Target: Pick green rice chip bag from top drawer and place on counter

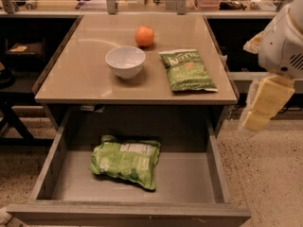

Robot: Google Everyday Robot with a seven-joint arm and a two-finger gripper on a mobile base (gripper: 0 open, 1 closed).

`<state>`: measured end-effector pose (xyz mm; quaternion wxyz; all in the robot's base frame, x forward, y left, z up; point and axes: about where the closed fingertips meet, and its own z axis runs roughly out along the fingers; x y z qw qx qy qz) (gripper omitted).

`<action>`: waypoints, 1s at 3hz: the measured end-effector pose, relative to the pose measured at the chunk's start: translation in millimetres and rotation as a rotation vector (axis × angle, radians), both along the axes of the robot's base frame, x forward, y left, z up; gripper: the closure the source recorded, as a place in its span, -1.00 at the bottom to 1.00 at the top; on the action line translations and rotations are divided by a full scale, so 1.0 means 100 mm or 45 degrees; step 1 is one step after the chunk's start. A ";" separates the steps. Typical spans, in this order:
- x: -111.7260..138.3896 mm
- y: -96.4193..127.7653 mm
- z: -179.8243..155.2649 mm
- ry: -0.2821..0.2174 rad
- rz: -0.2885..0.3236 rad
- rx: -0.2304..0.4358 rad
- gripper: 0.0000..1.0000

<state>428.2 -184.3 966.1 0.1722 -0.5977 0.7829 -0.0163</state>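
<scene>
— Lime-green, puffy and crinkled: the green rice chip bag (125, 161) lies flat in the open top drawer (189, 178), left of middle.
— Handling?
— Light, soft, slippery film, I judge; pinch a sealed edge gently.
— The tool (262, 103)?
— Right of the glossy counter (75, 79), well apart from the bag; apart or together, I cannot tell.

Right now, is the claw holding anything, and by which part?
Nothing: claw hangs right of the counter; green rice chip bag lies in the top drawer.
</scene>
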 end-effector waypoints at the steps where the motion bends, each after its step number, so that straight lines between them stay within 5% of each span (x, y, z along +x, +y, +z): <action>1: -0.07 0.50 -0.19 0.042 0.011 0.078 -1.00; 2: -0.11 1.05 -0.38 0.095 0.060 0.142 -1.00; 3: -0.12 1.09 -0.41 0.091 0.064 0.152 -1.00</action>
